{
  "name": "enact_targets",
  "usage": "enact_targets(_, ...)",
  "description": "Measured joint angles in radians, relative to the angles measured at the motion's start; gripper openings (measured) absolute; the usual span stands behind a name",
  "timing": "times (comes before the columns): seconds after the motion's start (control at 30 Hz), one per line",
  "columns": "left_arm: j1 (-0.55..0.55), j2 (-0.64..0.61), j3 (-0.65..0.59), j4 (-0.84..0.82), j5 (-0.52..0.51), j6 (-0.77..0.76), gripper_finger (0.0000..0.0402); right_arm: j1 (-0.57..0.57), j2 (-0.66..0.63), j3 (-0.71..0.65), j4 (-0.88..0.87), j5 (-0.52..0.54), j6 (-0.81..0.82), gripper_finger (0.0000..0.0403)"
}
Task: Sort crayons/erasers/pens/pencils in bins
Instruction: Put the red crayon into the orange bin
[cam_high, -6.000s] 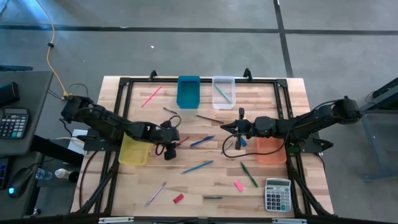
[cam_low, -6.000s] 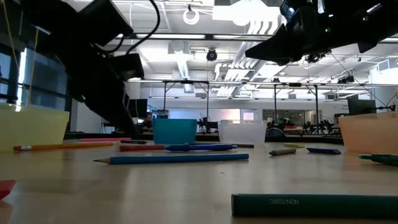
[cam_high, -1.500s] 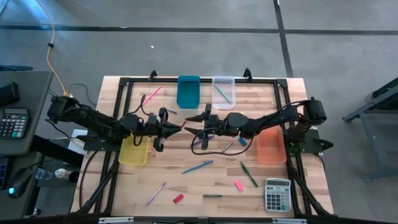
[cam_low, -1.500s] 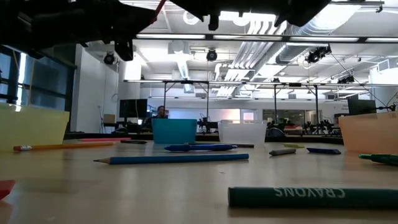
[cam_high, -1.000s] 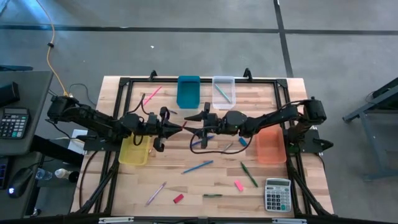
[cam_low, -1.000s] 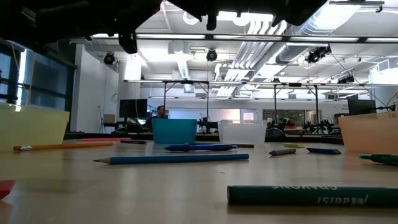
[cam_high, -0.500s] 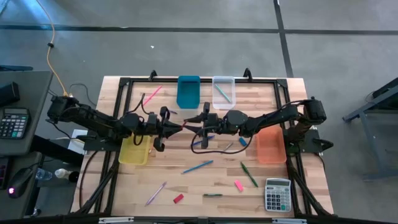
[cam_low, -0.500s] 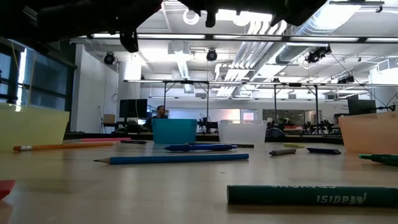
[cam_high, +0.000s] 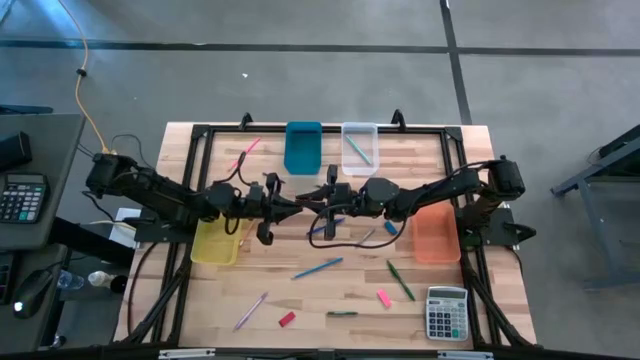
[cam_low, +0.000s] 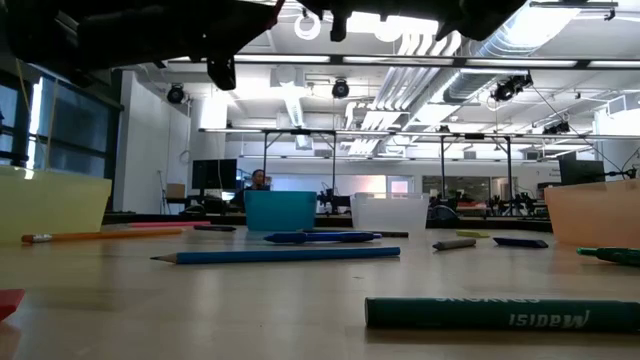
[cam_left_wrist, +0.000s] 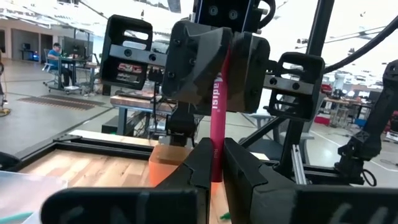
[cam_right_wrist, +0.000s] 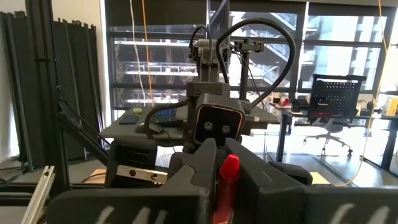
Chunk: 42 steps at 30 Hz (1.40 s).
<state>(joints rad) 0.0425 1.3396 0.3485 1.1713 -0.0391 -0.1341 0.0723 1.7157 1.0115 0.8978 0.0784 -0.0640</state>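
A thin red stick (cam_left_wrist: 219, 112) with print on it hangs above the table's middle, bridging my two grippers. My left gripper (cam_high: 296, 204) (cam_left_wrist: 216, 148) is shut on one end. My right gripper (cam_high: 318, 199) (cam_right_wrist: 225, 163) faces it and is shut on the other end. On the table stand four bins: yellow (cam_high: 217, 241), teal (cam_high: 303, 147), clear (cam_high: 359, 145) and orange (cam_high: 435, 232). Erasers lie flat on the wood: pink (cam_high: 383, 298), red (cam_high: 287, 319) and blue (cam_high: 390, 227). Pencils, pens and crayons lie scattered about. My left gripper pinches the stick's near end (cam_left_wrist: 215, 163) between its two fingers. The fingers come about level from the table's left and lie along the stick, which is clear of the table. My right gripper pinches the stick's other end (cam_right_wrist: 228, 167) between its two fingers (cam_left_wrist: 249, 68). These come about level from the table's right, also along the stick.
A grey calculator (cam_high: 447, 312) sits at the near right corner. A green crayon (cam_low: 500, 314) lies close to the low camera, with a blue pencil (cam_low: 275, 255) behind it. A black frame (cam_high: 320, 128) runs round the table. A green stick (cam_high: 358, 150) lies in the clear bin.
My right gripper has shut on the free end of the red stick that my left gripper holds out. The stick has stayed about level and clear of the table.
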Motion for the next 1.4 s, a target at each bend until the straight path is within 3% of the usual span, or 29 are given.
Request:
enact_targets(0.53, 0.003, -0.003, 0.0, -0.003, -0.002, -0.02, 0.0085, 0.0, -0.004, 0.025, -0.005, 0.008, -0.011, 0.0009)
enact_targets(0.83, 0.003, -0.003, 0.0, -0.061, 0.003, 0.015, 0.0121, 0.004, -0.07, 0.074, -0.225, 0.008, -0.027, 0.0008)
enact_targets(0.97, 0.003, -0.017, -0.001, -0.09, 0.003, 0.043, 0.0122, 0.017, -0.189, 0.071, -0.428, 0.037, -0.027, 0.0008)
enact_targets(1.13, 0.003, -0.04, -0.001, -0.12, 0.004, 0.06, 0.0122, 0.054, -0.354, 0.071, -0.812, 0.17, 0.031, 0.0008)
enact_targets(1.4, 0.003, -0.044, -0.001, -0.129, 0.004, 0.06, 0.0121, 0.152, -0.511, 0.071, -1.461, 0.362, 0.415, 0.0008)
